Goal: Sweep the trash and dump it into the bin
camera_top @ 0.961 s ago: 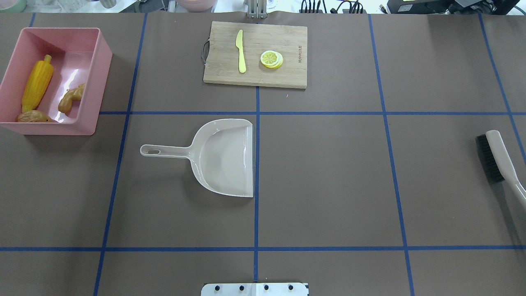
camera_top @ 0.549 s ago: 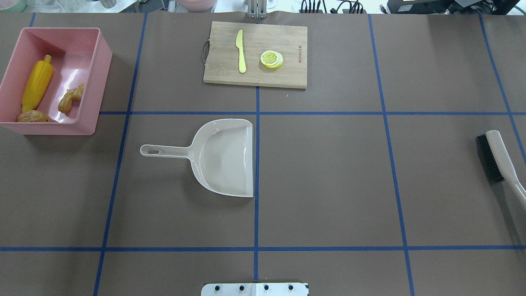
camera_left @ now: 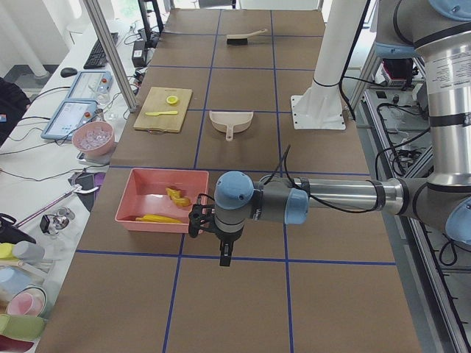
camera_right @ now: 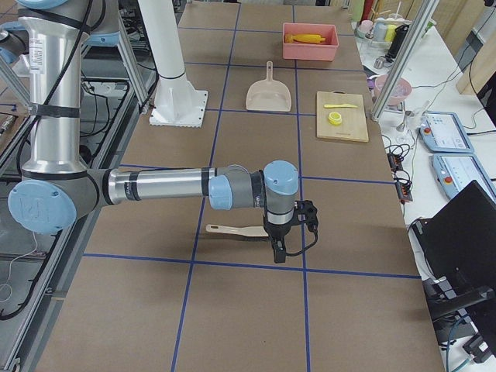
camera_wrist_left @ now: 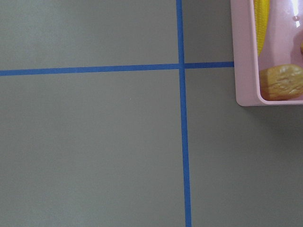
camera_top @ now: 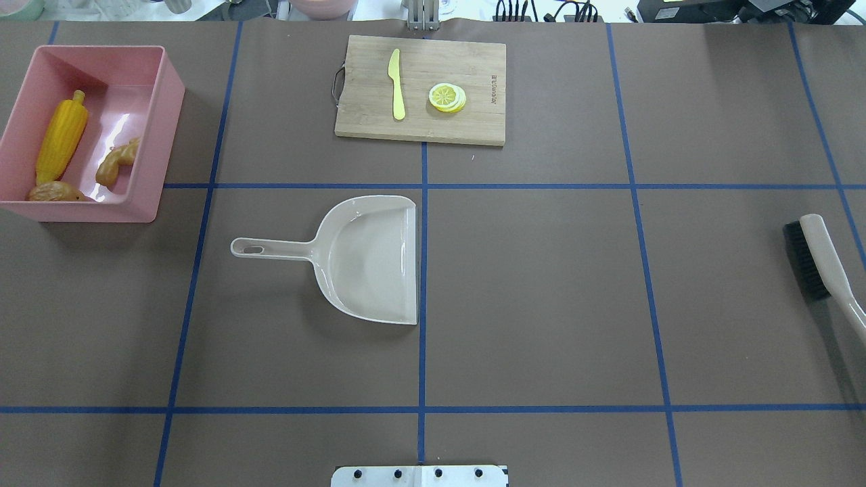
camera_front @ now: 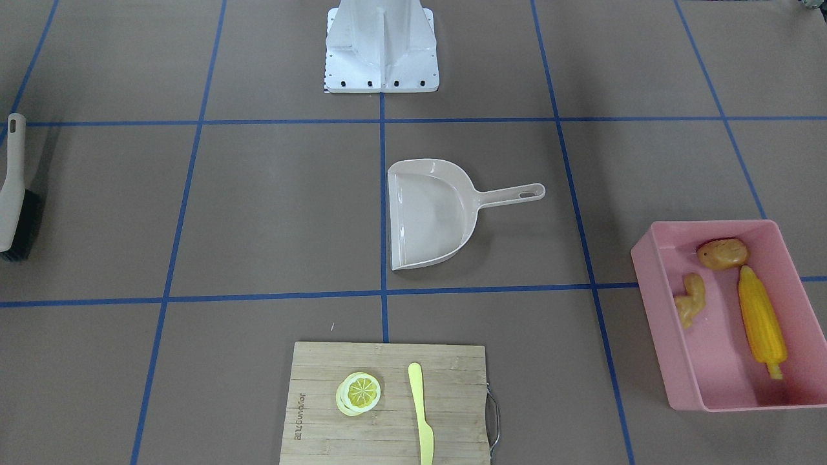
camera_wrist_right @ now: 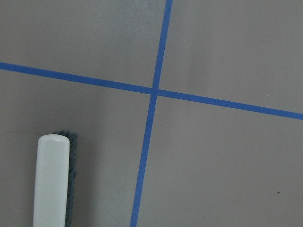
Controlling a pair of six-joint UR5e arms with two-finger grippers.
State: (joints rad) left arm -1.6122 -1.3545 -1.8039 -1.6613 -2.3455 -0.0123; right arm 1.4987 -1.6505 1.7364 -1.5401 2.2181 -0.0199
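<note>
Front-facing: pink bin [camera_front: 714, 355] near worktop's left end, toward far edge. Inside: corn cob [camera_front: 762, 323] along outer wall, potato [camera_front: 722, 253] in corner nearest robot and just beside corn's end, ginger root [camera_front: 689, 308] by inner wall. Dustpan [camera_front: 429, 216] flat mid-worktop, mouth edge on centre tape line, handle toward bin, well apart from it. Cutting board [camera_front: 323, 400] at far edge, centre, carrying knife [camera_front: 421, 413] and lemon slice [camera_front: 358, 392]. Brush [camera_front: 14, 194] at right end. Wide bare worktop between dustpan and brush.

Overhead: bin's near corner across a blue tape line; open room on every side of dustpan.

Exterior left: left gripper [camera_left: 223, 254] pointing down over bare worktop, just beside bin's corner; cannot tell whether clenched or released.

Exterior right: right gripper [camera_right: 277, 252] pointing down just beside brush; grip unreadable too.

Left wrist: bin corner with potato and strip of corn top right, tape cross, bare worktop elsewhere.

Right wrist: brush end lower left, tape cross, otherwise bare.
</note>
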